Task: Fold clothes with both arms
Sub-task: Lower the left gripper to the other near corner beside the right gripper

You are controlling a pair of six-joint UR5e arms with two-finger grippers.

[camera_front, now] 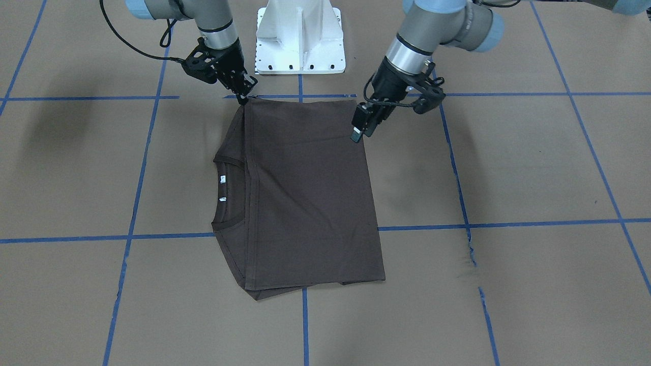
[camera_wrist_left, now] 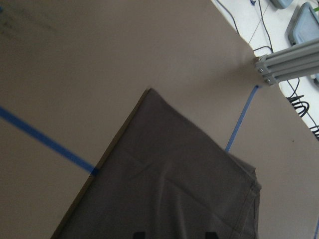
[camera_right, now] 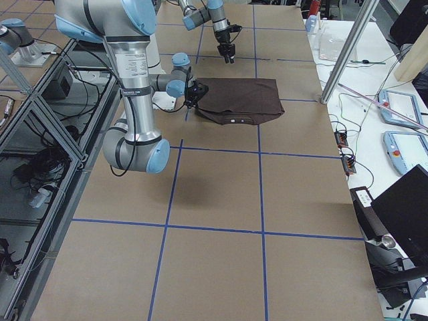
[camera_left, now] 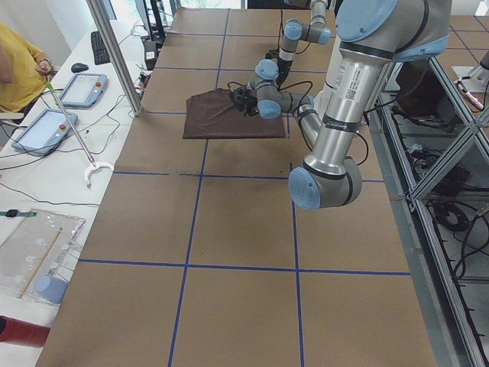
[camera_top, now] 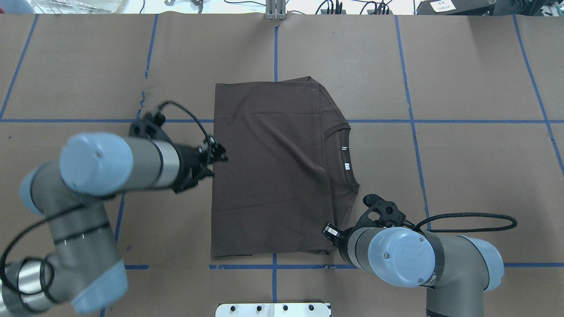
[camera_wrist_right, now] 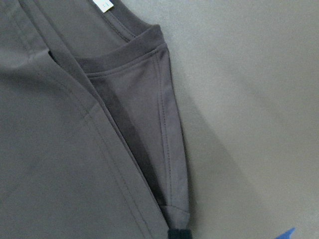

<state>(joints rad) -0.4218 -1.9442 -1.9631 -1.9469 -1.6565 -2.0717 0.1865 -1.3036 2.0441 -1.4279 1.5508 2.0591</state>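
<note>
The T-shirt (camera_front: 310,193) lies flat in the middle of the desk (camera_front: 508,168), in front of the white base plate (camera_front: 300,56). It is folded to a shape almost like a rectangle. The collar (camera_front: 227,222) is on the robot's right side of the cloth, and a folded layer covers one part of it. Two small white neck tags (camera_front: 223,178) show inside the collar opening. The edge of the shirt nearest to the robot runs just beside a blue tape line (camera_front: 534,222), and the far edge passes over another line of the same tape.

The right tool (camera_front: 244,96) is at the near corner of the shirt on the collar side. Its fingers are pressed together, and in the right wrist view the corner of the cloth, a little curled, goes directly into the dark fingertip (camera_wrist_right: 179,234), so the tool is closed on this corner.

The left tool (camera_front: 359,133) is at the opposite side edge of the shirt, some way from the near corner. In the front view its tip is over the border of the cloth. In the left wrist view the two fingertips (camera_wrist_left: 138,234) stand apart at the bottom of the picture with the dark cloth under them, so this tool is open and grips nothing.
</note>
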